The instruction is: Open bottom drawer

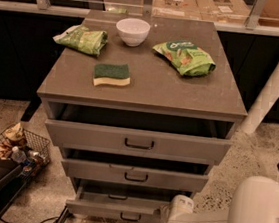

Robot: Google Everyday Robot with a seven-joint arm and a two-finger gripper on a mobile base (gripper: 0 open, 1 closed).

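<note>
Camera view: claw (164, 216) mostly hidden at the bottom drawer's (108, 209) right end, below the counter's (152, 87) front edge; its grip cannot be told. Three drawers (138, 142), two bags (82, 39) (186, 57), one bowl (132, 30), one sponge (112, 74).

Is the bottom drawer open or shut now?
Open: bottom drawer juts out past the middle drawer, its inside showing. Gripper sits at its right end.

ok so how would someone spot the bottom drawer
Find the grey cabinet with the sponge and bowl on top. The bottom drawer is the lowest of its three, the gripper at its right end; its front is shallower than the two above.
</note>
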